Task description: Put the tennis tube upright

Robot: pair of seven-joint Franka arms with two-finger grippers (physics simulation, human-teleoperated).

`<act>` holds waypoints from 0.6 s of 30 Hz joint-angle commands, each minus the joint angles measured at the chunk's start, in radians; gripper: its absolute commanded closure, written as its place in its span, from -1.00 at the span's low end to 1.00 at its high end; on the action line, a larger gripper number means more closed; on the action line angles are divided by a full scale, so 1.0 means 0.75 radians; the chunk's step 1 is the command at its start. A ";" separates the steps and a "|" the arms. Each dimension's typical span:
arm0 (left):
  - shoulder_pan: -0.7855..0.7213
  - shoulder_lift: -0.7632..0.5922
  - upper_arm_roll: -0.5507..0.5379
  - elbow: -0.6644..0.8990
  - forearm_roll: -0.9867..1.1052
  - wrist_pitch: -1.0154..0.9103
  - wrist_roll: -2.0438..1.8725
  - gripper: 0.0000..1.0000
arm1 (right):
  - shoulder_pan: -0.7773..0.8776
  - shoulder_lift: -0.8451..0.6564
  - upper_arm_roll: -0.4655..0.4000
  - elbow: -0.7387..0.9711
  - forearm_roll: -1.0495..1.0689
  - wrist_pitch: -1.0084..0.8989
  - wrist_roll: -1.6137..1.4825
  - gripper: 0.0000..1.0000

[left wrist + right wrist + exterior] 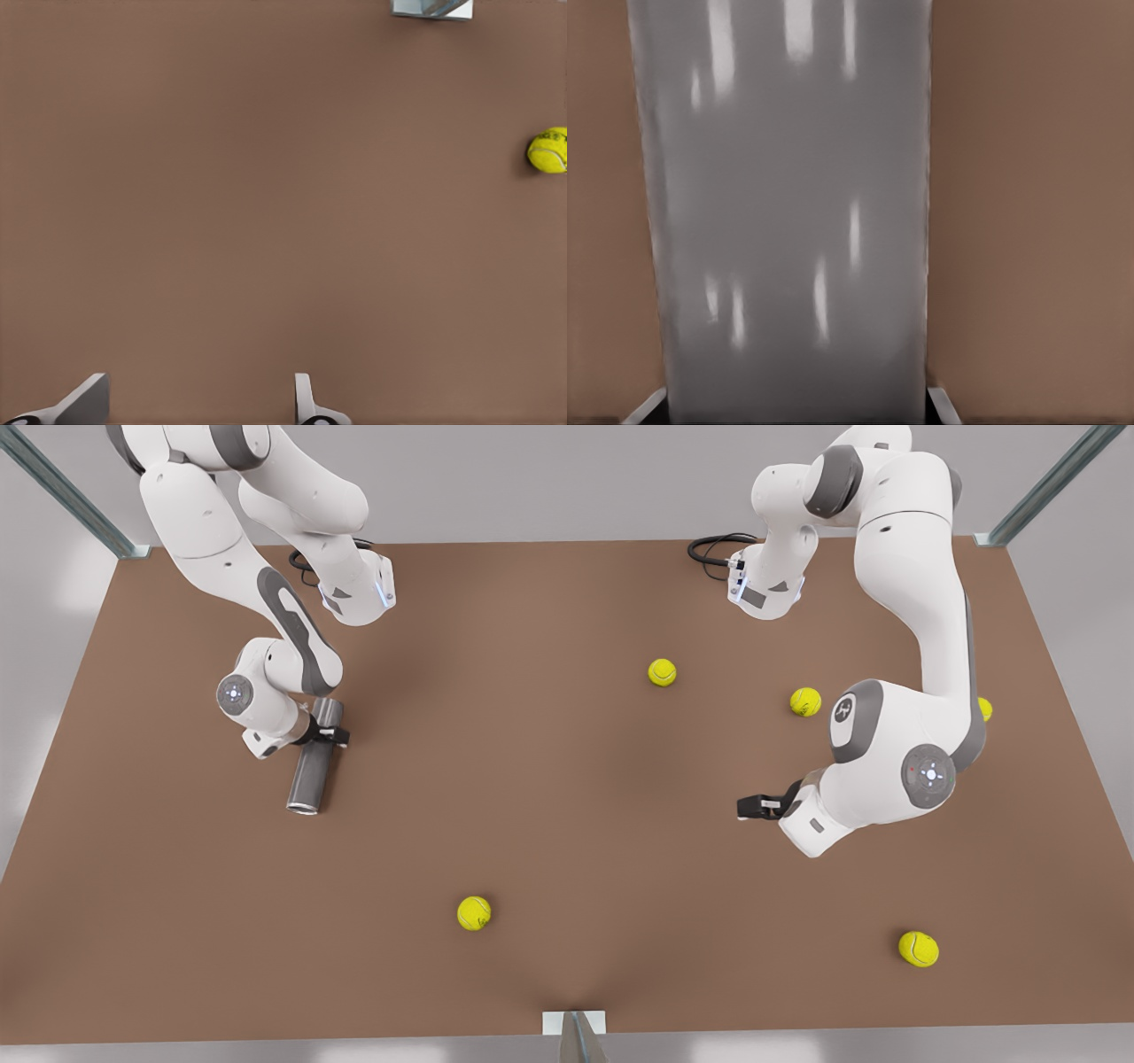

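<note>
On the brown desk (567, 824), toward the front view's left, the tennis tube (313, 766) lies flat, clamped between the right pincer (326, 733) fingers. Well apart, the left pincer (751, 807) hangs spread wide, holding nothing, over bare desk near yellow tennis balls (805, 701).

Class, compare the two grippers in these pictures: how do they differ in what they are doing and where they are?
The right gripper, at the front view's left, straddles the lying tennis tube; the left gripper, at the front view's right, holds nothing. The right gripper's fingers flank the tube; the left gripper's fingers stand apart over bare table. Only the right gripper is low, near the table.
</note>
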 commanded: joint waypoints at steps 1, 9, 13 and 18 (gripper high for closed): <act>0.000 0.000 0.000 0.000 -0.001 0.000 -0.001 -0.99 | 0.000 0.000 0.000 0.000 0.000 0.000 -0.001 -1.00; 0.084 0.045 -0.002 0.000 -0.653 0.063 0.020 -0.99 | -0.016 -0.012 0.000 -0.018 -0.031 0.002 -0.017 -1.00; 0.070 0.137 -0.002 0.002 -0.745 0.129 0.085 -0.99 | -0.025 -0.008 -0.002 -0.018 -0.057 0.004 -0.017 -0.93; 0.055 0.139 -0.002 -0.002 -0.696 0.131 0.105 -0.99 | -0.025 -0.012 0.000 -0.018 -0.057 0.002 -0.017 -0.70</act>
